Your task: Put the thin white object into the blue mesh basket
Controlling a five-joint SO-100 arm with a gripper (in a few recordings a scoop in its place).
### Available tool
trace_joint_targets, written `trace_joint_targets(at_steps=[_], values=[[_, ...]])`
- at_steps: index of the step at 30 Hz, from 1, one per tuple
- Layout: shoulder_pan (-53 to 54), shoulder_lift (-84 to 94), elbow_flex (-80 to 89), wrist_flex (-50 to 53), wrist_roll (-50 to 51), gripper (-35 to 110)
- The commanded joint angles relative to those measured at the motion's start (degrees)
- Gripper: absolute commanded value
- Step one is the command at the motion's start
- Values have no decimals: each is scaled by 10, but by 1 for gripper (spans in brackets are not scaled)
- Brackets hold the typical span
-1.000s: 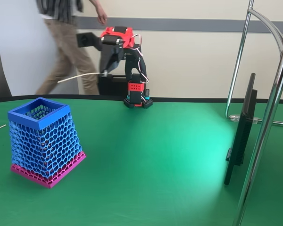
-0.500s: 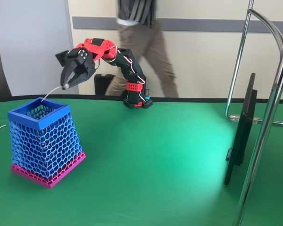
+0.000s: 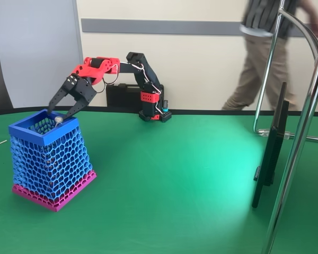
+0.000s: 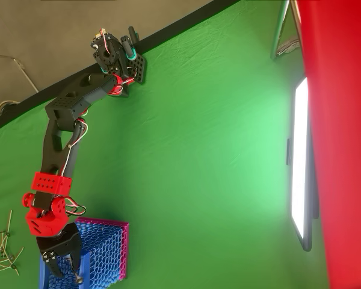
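Green cloth covers the table [image 3: 191, 180], and the blue basket [image 3: 49, 159] stands directly under the gripper [image 3: 59, 111]. The gripper's jaws are spread apart, holding nothing. Just below its fingertips, the white stick's knob [image 3: 58, 120] shows inside the basket's rim, the rest hidden.

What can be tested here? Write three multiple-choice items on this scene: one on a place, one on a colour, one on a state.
1. Where is the pincer?
A. Lying on the table by the screen
B. Just above the open top of the blue mesh basket
C. Folded against the arm's base

2. What colour is the basket's bottom band?
A. Yellow
B. White
C. Magenta

3. How do the pincer's jaws stand?
A. Spread open
B. Shut on a stick
C. Shut on the basket's rim

Answers: 1 B, its fingertips hang over the rim in the fixed view; 2 C, a magenta strip runs under the blue mesh; 3 A, a clear gap separates the two fingers.
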Motion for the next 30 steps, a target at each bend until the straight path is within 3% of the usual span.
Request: trace_joint_targets(at_steps=[1,9,16,24,30], values=[[2,70,38,-11,16,30],[-19,120,25,34,5,30],[-91,229,75,63,-62,15],[-229,458,395,5,-297,1],[-279,646,636,-14,-386,0]])
